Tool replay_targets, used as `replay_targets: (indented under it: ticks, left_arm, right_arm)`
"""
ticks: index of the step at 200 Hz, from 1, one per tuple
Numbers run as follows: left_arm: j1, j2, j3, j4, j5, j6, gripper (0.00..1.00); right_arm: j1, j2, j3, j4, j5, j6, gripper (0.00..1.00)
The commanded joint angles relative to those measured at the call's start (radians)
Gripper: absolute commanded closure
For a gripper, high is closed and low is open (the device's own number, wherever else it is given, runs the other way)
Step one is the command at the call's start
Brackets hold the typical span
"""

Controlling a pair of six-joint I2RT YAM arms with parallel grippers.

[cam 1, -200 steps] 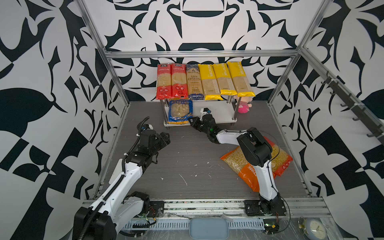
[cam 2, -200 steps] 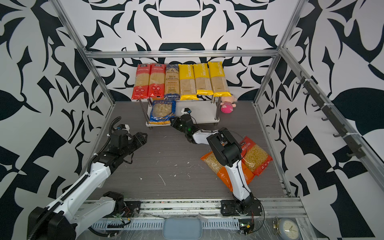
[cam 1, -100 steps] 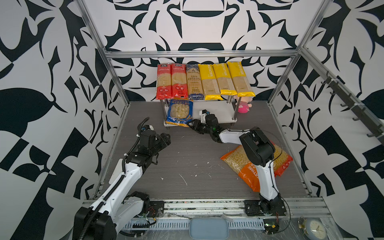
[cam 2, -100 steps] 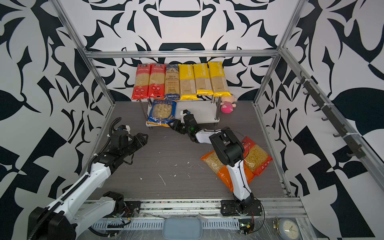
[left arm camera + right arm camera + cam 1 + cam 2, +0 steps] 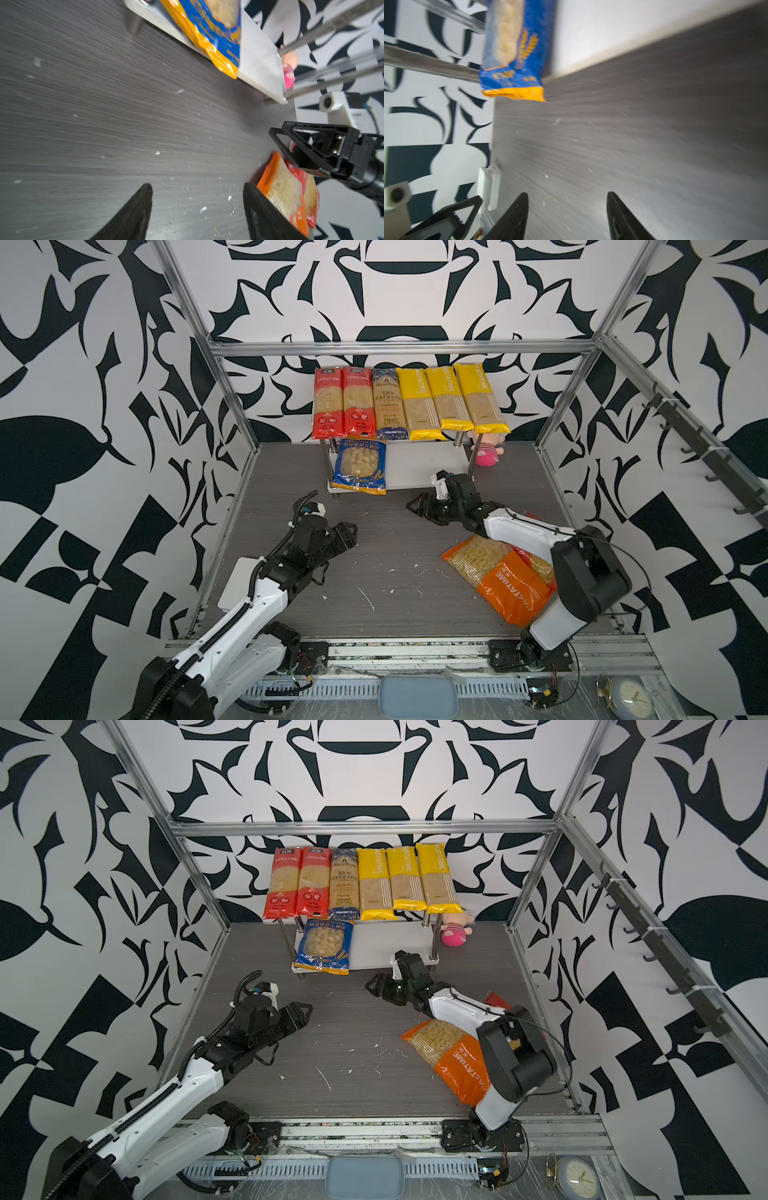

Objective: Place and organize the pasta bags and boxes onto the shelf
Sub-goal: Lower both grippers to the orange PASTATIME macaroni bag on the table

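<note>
- Both top views: my right end effector [image 5: 415, 508] gapes empty, left end effector [image 5: 350, 533] too.
- Orange plastic pasta bag [image 5: 498, 578] lies diagonally on the counter [image 5: 395, 556], below my right arm; right arm is nearer.

- Low and stretched forward, the left arm [image 5: 249, 605] holds its left gripper [image 5: 350, 532] empty, jaws parted.
- Bent sharply at the elbow, the right arm [image 5: 524, 531] reaches inward; the right gripper [image 5: 414, 506] gapes, holding nothing.
</note>
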Motion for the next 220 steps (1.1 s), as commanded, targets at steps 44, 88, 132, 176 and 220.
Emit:
replay_targets:
  ticks: [44, 88, 132, 176, 220]
  left_arm:
    - [-0.256, 0.19, 0.066, 0.099, -0.118, -0.017, 0.27]
    - [-0.312, 0.301, 0.098, 0.175, -0.091, -0.021, 0.27]
    - [-0.323, 0.324, 0.097, 0.194, -0.079, -0.024, 0.27]
    - [-0.323, 0.312, 0.091, 0.19, -0.08, -0.024, 0.27]
    - [-0.323, 0.31, 0.089, 0.185, -0.083, -0.03, 0.27]
  right_arm:
    - [-0.001, -0.376, -0.079, -0.73, 0.407, -0.157, 0.36]
    - [0.0, -0.44, -0.195, -0.789, 0.379, -0.059, 0.36]
    - [0.001, -0.398, -0.305, -0.647, 0.324, -0.029, 0.37]
    - [0.01, -0.344, -0.367, -0.405, 0.231, 0.028, 0.37]
    - [0.08, -0.212, -0.302, -0.26, 0.218, 0.06, 0.37]
